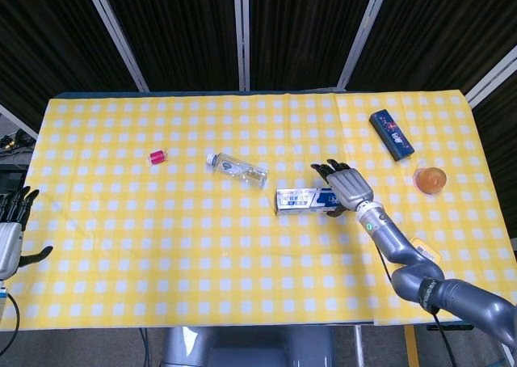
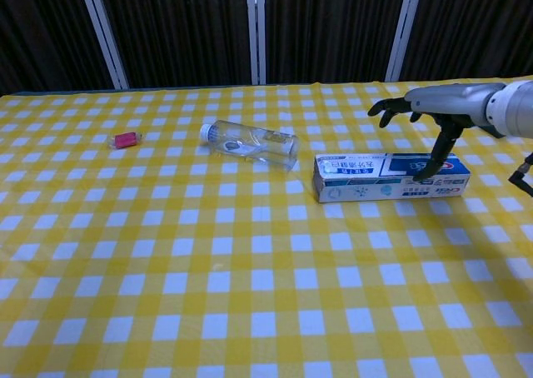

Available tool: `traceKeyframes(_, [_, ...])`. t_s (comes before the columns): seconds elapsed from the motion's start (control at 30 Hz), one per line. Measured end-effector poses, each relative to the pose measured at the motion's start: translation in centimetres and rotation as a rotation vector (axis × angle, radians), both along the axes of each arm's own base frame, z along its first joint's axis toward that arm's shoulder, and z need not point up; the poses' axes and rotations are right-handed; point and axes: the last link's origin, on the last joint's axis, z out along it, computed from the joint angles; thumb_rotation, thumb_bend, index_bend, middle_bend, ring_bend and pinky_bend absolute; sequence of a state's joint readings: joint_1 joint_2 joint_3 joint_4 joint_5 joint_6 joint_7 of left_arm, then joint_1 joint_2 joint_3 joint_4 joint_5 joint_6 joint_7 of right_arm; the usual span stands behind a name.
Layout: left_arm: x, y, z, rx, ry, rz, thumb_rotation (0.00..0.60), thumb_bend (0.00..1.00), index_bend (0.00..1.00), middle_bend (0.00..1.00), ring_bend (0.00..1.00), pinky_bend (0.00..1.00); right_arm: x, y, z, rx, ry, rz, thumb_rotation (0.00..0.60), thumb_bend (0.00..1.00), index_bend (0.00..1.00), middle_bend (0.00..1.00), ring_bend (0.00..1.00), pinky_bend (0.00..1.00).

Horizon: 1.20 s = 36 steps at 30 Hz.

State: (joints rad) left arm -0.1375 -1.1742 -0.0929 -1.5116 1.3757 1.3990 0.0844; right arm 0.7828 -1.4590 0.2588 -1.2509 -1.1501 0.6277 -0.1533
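My right hand [image 1: 346, 187] hovers over the right end of the white-and-blue toothpaste box [image 1: 303, 199], which lies flat near the table's middle. In the chest view the right hand [image 2: 425, 111] has its fingers spread above the toothpaste box [image 2: 375, 178] and its thumb points down to the box's top. It holds nothing. My left hand [image 1: 10, 238] hangs off the table's left edge with its fingers apart and nothing in it. The chest view does not show the left hand.
A clear plastic bottle [image 1: 237, 170] lies on its side left of the box, also seen as the bottle [image 2: 250, 142]. A small red item [image 1: 157, 157] lies further left. A dark blue box [image 1: 392, 134] and an orange cup [image 1: 430, 179] sit at the right.
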Motion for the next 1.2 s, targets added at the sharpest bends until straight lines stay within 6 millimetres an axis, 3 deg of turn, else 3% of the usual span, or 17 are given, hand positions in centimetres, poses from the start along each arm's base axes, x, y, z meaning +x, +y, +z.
traceKeyframes(0.17, [-0.1, 0.1, -0.1, -0.005, 0.004, 0.008, 0.600, 0.00, 0.00, 0.00, 0.00, 0.00, -0.1, 0.0, -1.4, 0.041, 0.017, -0.016, 0.600, 0.00, 0.20, 0.27, 0.17, 0.26])
traceKeyframes(0.27, [-0.2, 0.3, -0.3, -0.011, 0.006, 0.011, 0.600, 0.00, 0.00, 0.00, 0.00, 0.00, -0.2, 0.0, -1.7, 0.044, 0.022, -0.017, 0.600, 0.00, 0.27, 0.34, 0.24, 0.31])
traceKeyframes(0.4, [-0.2, 0.4, -0.3, -0.012, 0.001, 0.014, 0.600, 0.00, 0.00, 0.00, 0.00, 0.00, -0.3, -0.2, -1.9, 0.027, 0.020, -0.016, 0.600, 0.10, 0.34, 0.44, 0.35, 0.41])
traceKeyframes(0.5, [-0.2, 0.5, -0.1, -0.004, -0.007, 0.016, 0.600, 0.00, 0.00, 0.00, 0.00, 0.00, -0.2, -0.3, -1.9, -0.007, 0.005, -0.004, 0.600, 0.17, 0.38, 0.46, 0.37, 0.45])
traceKeyframes(0.73, [-0.2, 0.6, -0.3, -0.017, -0.002, 0.019, 0.600, 0.00, 0.00, 0.00, 0.00, 0.00, -0.3, -0.5, -1.7, -0.054, -0.006, 0.022, 0.600, 0.22, 0.41, 0.47, 0.38, 0.47])
traceKeyframes(0.93, [0.0, 0.5, -0.2, -0.013, -0.010, 0.014, 0.600, 0.00, 0.00, 0.00, 0.00, 0.00, 0.3, 0.1, -0.4, -0.065, -0.035, 0.065, 0.600, 0.23, 0.43, 0.49, 0.39, 0.48])
traceKeyframes(1.2, [0.3, 0.1, 0.2, -0.009, -0.024, -0.002, 0.600, 0.00, 0.00, 0.00, 0.00, 0.00, 3.0, 2.0, 3.4, -0.116, -0.040, 0.243, 0.600, 0.23, 0.46, 0.51, 0.42, 0.49])
